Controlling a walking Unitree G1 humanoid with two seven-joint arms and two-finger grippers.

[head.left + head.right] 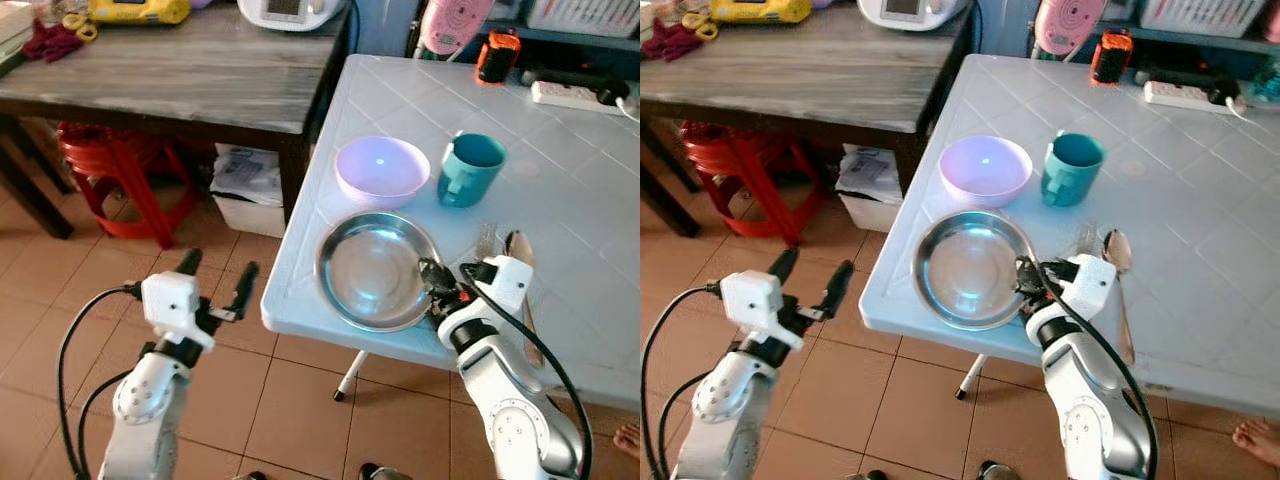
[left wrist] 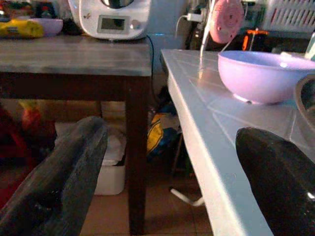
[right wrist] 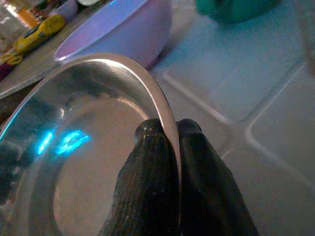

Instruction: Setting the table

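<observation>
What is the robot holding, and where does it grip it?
The right gripper pinches the steel plate by its rim. The left gripper holds nothing.

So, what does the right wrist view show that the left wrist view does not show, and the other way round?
Right wrist view: the right gripper shut on the rim of the steel plate, one finger inside and one outside; also the teal mug.

Left wrist view: the open left gripper beside the white table's edge, the wooden table and a white appliance on it.

Both: the lilac bowl on the white table.
</observation>
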